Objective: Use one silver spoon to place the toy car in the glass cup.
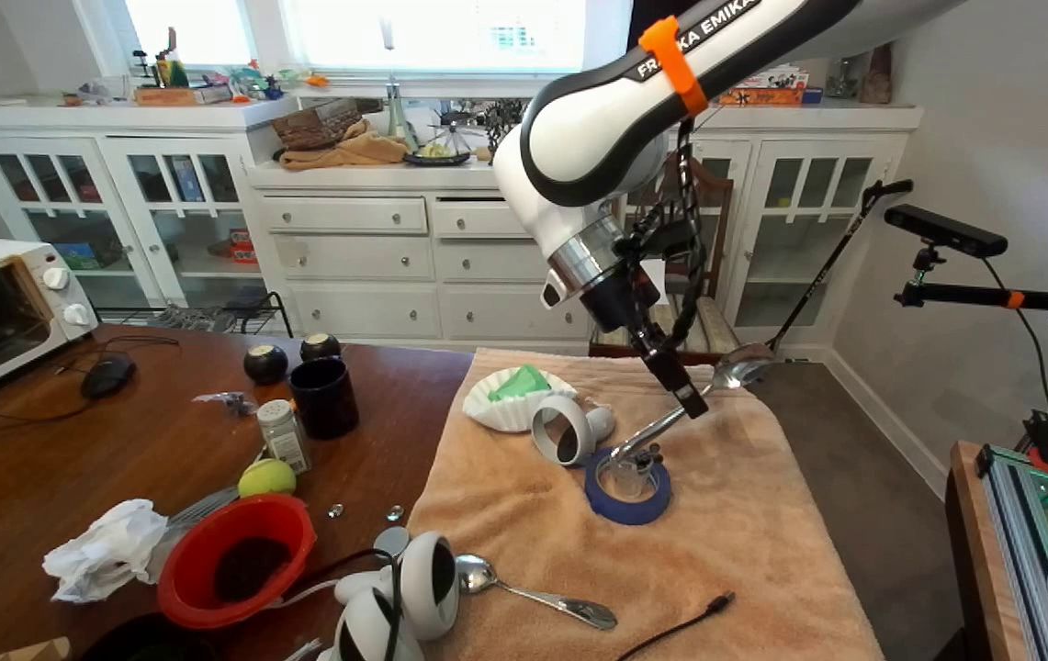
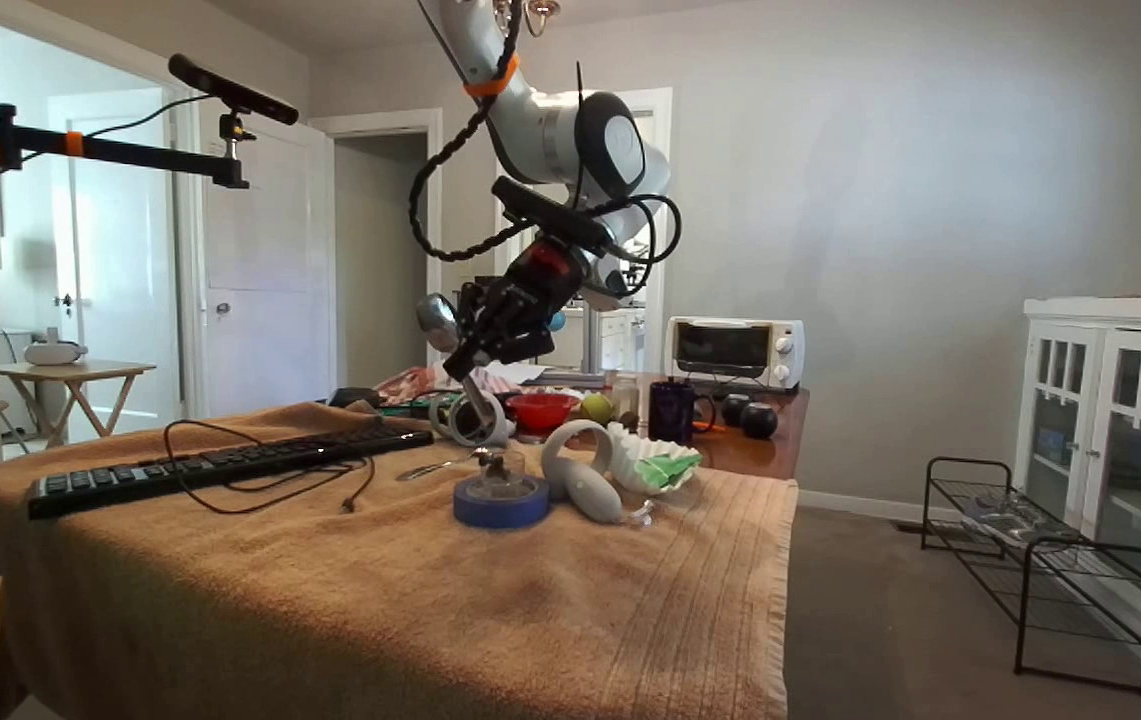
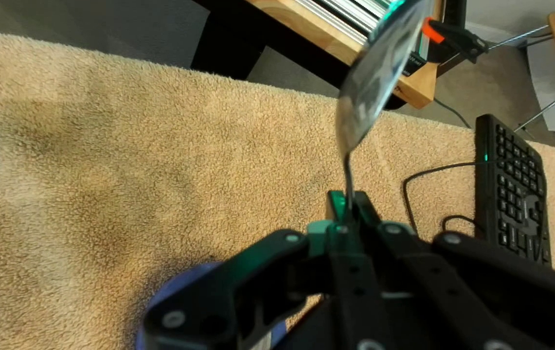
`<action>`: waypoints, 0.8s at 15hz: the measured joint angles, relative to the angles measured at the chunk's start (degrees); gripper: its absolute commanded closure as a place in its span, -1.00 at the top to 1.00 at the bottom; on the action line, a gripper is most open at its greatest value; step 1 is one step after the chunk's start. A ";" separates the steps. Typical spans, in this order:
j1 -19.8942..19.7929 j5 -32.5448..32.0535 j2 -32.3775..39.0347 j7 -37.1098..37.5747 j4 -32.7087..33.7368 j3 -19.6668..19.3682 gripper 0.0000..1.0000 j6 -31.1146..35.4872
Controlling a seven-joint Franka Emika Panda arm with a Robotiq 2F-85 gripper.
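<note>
My gripper (image 1: 691,404) is shut on a silver spoon (image 1: 742,367) above the towel. The spoon is tilted, bowl up and handle end down; its bowl also shows in the wrist view (image 3: 374,82). The clear glass cup (image 2: 505,482) stands inside the blue tape ring (image 1: 629,511). The handle's lower end is at the cup's mouth in an exterior view; whether it touches is unclear. A small dark object (image 2: 492,462), seemingly the toy car, is at the cup's mouth; it is too small to make out fully. A second silver spoon (image 1: 533,595) lies on the towel.
A white controller (image 1: 569,431) lies right beside the tape ring, with a white paper cup holding something green (image 1: 501,408) behind it. More controllers (image 1: 427,588), a red bowl (image 1: 239,560) and a keyboard (image 2: 230,468) with its cable are around.
</note>
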 measured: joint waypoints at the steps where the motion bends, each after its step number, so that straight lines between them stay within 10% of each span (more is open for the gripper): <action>1: 0.00 0.00 0.00 0.00 0.00 0.00 -0.90 0.00; 2: 0.00 0.00 0.00 0.00 0.00 0.00 -0.40 0.00; 3: 0.00 0.00 0.00 0.00 0.00 0.00 -0.87 0.00; 6: 0.00 -0.03 0.00 0.00 0.01 -0.09 -0.43 0.00; 12: 0.00 -0.03 0.00 0.00 0.02 -0.09 -0.40 0.00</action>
